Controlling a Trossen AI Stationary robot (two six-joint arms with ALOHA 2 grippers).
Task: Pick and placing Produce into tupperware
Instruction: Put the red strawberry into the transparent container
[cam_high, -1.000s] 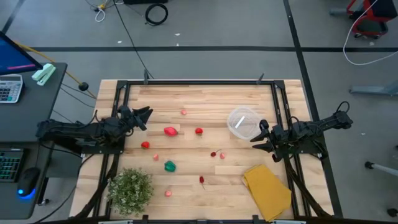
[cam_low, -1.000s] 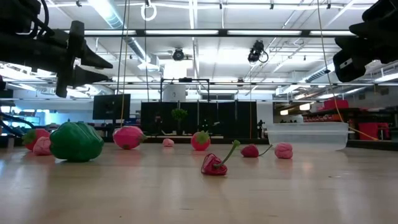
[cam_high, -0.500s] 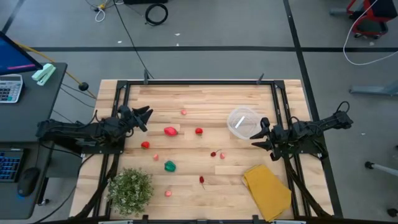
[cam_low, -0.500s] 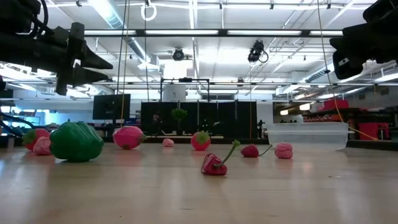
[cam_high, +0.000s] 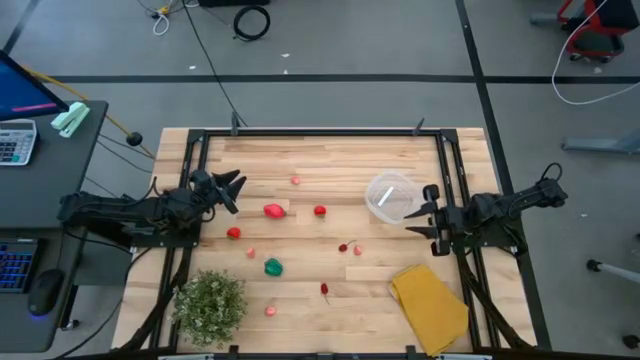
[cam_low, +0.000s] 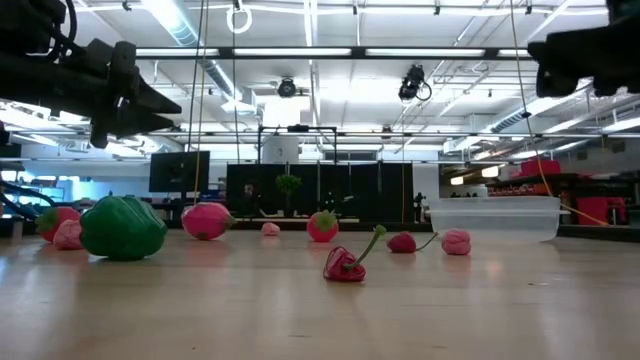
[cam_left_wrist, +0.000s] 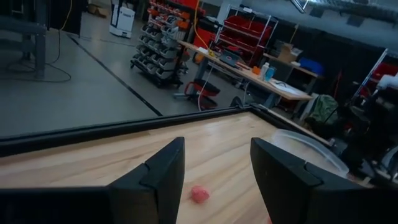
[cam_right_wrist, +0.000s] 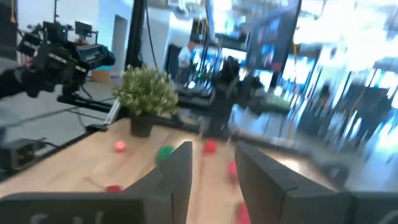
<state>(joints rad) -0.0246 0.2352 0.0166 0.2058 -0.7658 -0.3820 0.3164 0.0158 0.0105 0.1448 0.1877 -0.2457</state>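
The right gripper (cam_high: 425, 209), fingers apart and empty, has turned and risen slightly by the tupperware (cam_high: 390, 196); all produce remains on the desk (cam_high: 330, 160).

The two arms (cam_high: 120, 210) are black and thin, with black cables and flat, chunky black fingers (cam_left_wrist: 158, 180).

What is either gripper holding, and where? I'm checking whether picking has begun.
Nothing is held: the left gripper and the right gripper are both open and empty.
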